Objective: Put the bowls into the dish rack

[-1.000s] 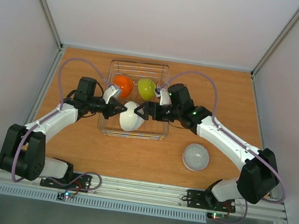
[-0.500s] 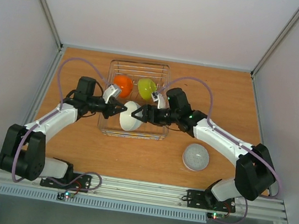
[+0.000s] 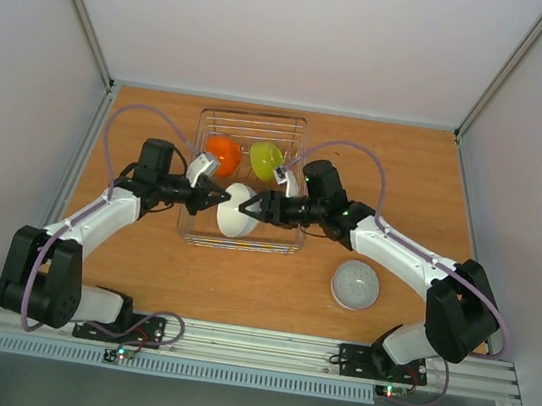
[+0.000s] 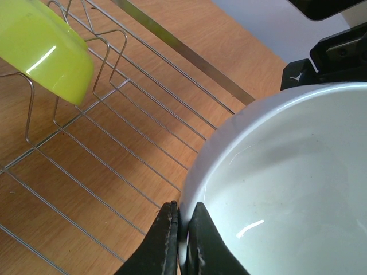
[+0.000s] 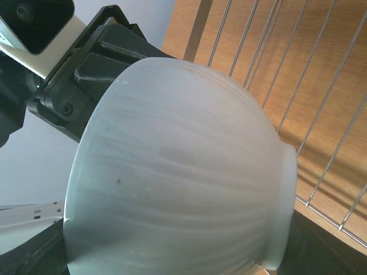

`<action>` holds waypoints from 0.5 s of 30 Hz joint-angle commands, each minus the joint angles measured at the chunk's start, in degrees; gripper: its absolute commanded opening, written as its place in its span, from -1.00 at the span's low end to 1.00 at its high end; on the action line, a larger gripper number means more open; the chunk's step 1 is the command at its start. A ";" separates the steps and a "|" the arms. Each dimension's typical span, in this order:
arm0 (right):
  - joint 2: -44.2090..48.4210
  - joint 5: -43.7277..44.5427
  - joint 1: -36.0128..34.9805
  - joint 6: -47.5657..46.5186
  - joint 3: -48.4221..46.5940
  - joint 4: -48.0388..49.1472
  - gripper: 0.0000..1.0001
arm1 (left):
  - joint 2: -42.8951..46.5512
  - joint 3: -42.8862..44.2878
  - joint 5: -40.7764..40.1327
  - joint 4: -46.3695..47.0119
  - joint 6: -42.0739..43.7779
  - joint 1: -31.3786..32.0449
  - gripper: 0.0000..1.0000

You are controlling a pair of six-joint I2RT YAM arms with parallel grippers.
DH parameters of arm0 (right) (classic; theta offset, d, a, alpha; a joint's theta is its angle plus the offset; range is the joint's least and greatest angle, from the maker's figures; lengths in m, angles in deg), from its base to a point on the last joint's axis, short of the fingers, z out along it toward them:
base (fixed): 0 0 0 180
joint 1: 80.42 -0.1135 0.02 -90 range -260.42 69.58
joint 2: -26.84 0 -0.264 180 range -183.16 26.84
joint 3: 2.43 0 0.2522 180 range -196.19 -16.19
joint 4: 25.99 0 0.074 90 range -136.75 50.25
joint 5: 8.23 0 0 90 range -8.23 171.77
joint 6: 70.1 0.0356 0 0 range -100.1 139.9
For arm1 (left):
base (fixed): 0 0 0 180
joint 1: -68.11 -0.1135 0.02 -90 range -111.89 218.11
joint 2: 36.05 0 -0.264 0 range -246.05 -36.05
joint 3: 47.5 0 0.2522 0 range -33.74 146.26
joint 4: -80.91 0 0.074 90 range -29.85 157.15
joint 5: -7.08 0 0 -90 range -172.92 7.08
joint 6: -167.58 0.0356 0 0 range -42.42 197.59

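A white bowl [image 3: 237, 210] is on edge over the front of the silver wire dish rack [image 3: 253, 116]. My left gripper [image 3: 222, 199] is shut on its rim; the left wrist view shows both fingertips [image 4: 172, 229] pinching the rim of the bowl [image 4: 287, 172]. My right gripper [image 3: 255, 204] is closed on it, its fingers straddling the bowl's outer side [image 5: 178, 172]. An orange bowl [image 3: 222, 154] and a lime green bowl [image 3: 265, 160] stand in the rack's back. A grey bowl [image 3: 354, 284] lies upside down on the table. No second white bowl shows.
The rack's thin rods [image 4: 143, 114] and dividers run under and behind the held bowl, with the green bowl [image 4: 46, 48] leaning on them. The wooden table [image 3: 405, 182] is walled at the left, right and back. The two grippers face each other closely.
My right gripper has moved left up to the white bowl and its arm has stretched lower. In the last half second almost nothing moved. The left arm has stayed still.
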 commanded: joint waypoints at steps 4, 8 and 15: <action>3.76 6.32 0.19 -6.70 -2.35 -9.35 -0.97 | 3.25 0.13 -2.24 4.30 -0.95 -0.33 -0.80; 3.78 15.79 0.23 -9.82 -4.68 -16.54 -0.97 | 4.42 -0.70 -4.20 5.55 -1.46 -0.33 -0.18; 1.12 28.89 -0.05 -13.00 -8.86 -24.40 -0.97 | 6.64 -2.91 -7.99 8.92 -2.77 -0.33 0.27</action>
